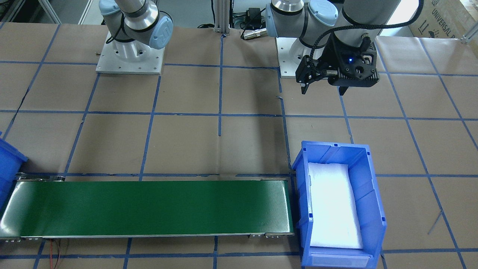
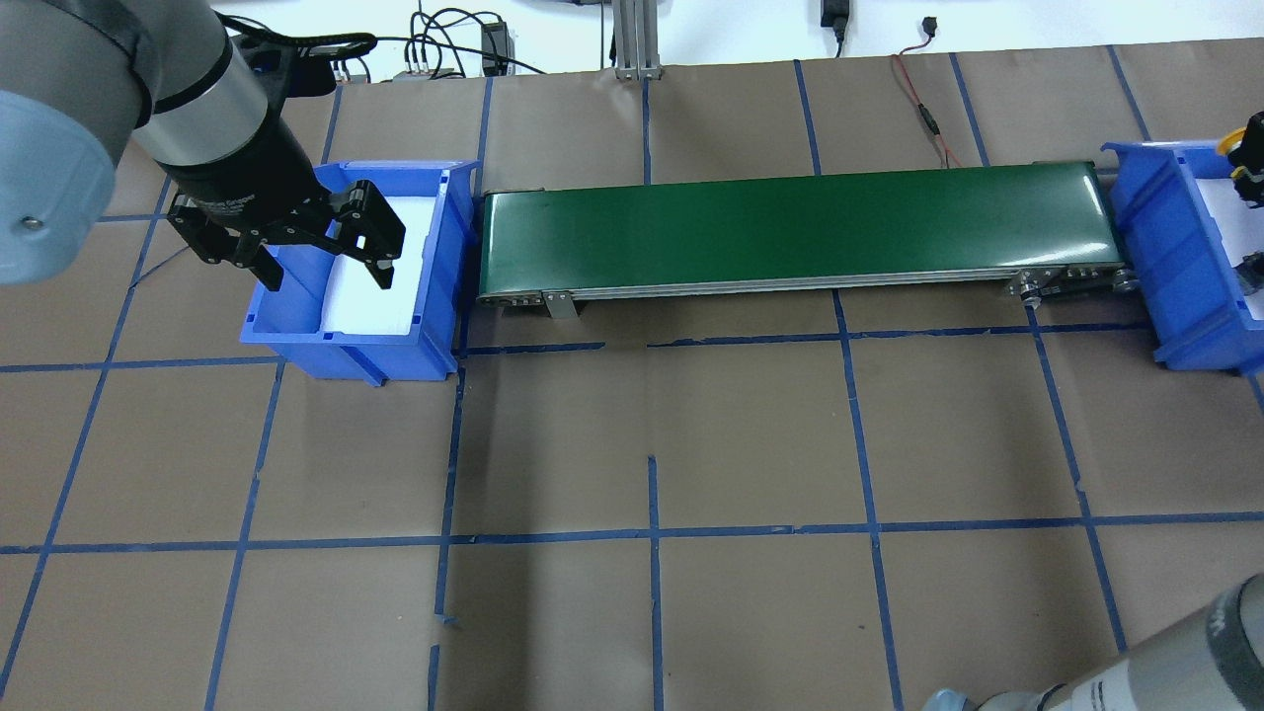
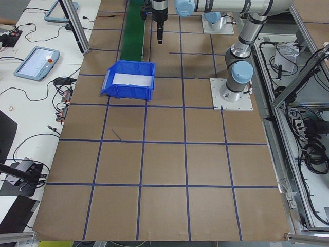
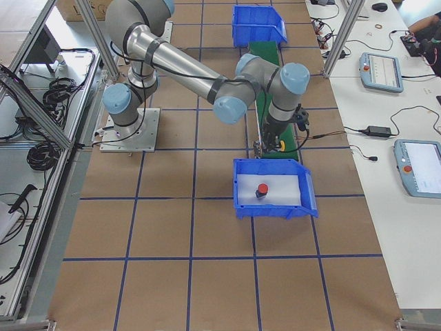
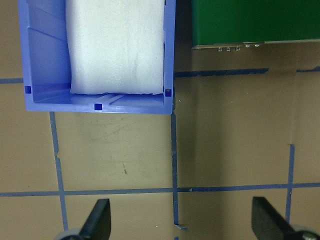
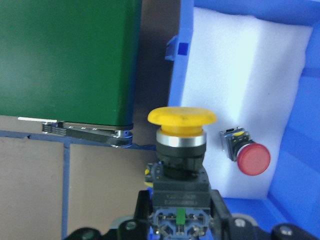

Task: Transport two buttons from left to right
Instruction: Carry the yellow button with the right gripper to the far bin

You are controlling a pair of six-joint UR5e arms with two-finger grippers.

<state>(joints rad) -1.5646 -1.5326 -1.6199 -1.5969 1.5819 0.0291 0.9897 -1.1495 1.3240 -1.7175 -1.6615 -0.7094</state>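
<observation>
My right gripper [image 6: 179, 205] is shut on the black-grey body of the yellow-capped button [image 6: 182, 117] and holds it sideways over the near edge of the right blue bin [image 6: 295, 125]. The red-capped button [image 6: 252, 157] stands upright on the white foam in that bin; it also shows in the exterior right view [image 4: 262, 189]. My left gripper [image 2: 326, 277] is open and empty, high above the table beside the left blue bin [image 2: 346, 346]. That bin [image 5: 95, 105] holds only white foam. The left gripper also shows in the front view [image 1: 324, 90].
A green conveyor belt [image 2: 790, 227] runs between the two bins. The table is brown paper with a blue tape grid. A red wire [image 2: 923, 109] lies behind the belt. The arm bases [image 1: 130, 56] stand on the robot's side.
</observation>
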